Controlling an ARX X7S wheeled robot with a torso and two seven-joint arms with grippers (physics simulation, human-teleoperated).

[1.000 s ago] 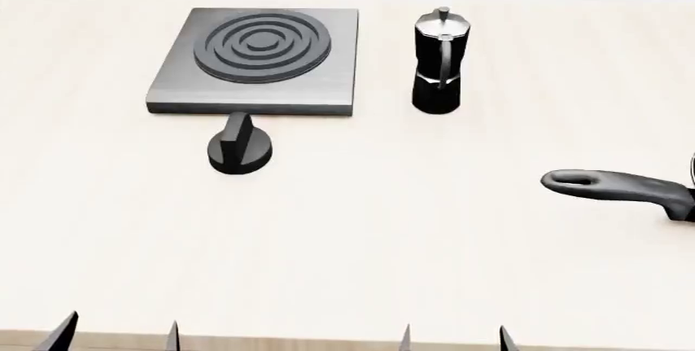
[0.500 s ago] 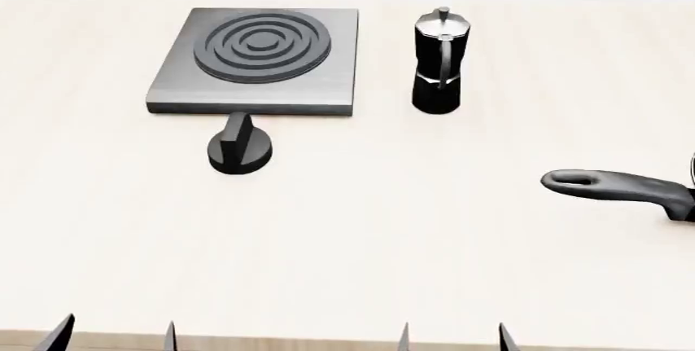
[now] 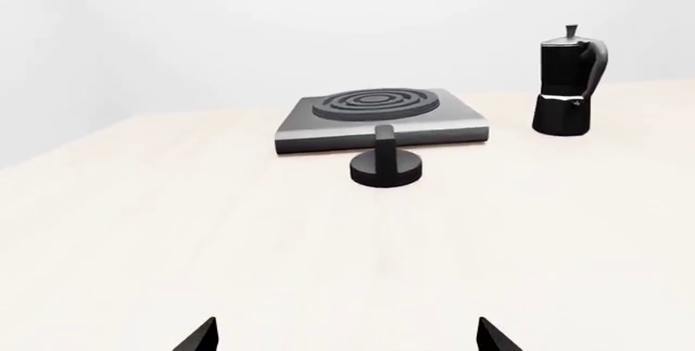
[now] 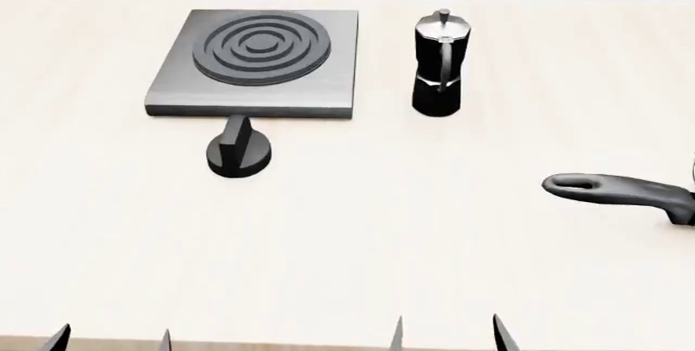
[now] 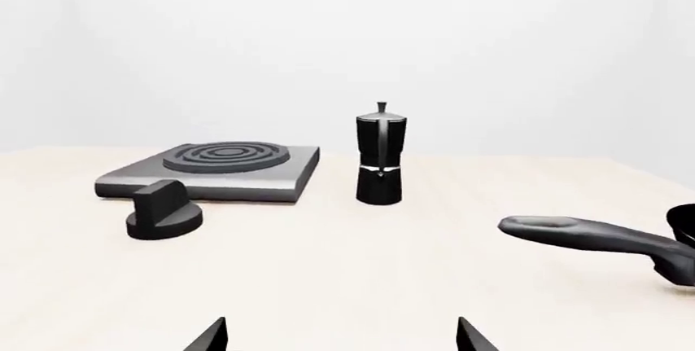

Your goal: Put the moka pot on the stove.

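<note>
Left wrist view: moka pot (image 3: 568, 82) upright on the table (image 3: 163, 229), off to one side of the stove (image 3: 380, 116) and apart from it, with bare tabletop between. Short ridged knob (image 3: 386, 162) just before the stove's near edge. Left gripper (image 3: 345, 336) spread wide, only two dark fingertips (image 3: 201, 338) showing at the frame's edge, nothing between them, nothing touched.

Head view: stove (image 4: 255, 58) at far left of centre, burner rings bare. Moka pot (image 4: 440, 62) to its right, standing, silver lid on top, curved handle turned toward the camera. Knob (image 4: 237, 151) nearer than the stove. A long black pan handle (image 4: 614, 190) reaching in from the right edge, well nearer than the pot. Left gripper (image 4: 109, 339) and right gripper (image 4: 445, 335) both low at the near edge, tips parted, well short of everything.

Right wrist view: moka pot (image 5: 379, 155) almost straight ahead, beside the stove (image 5: 217, 170). Pan handle (image 5: 592, 234) nearer and off to one side. Right gripper (image 5: 340, 335) gaping, empty, clear of the table's things.

Judged step: the very start, pot not yet approached or grasped. Next move, most likely for the right arm as the closer one: reach forward past the pan handle, close around the pot's waist or handle, then lift and carry it across onto the rings.
</note>
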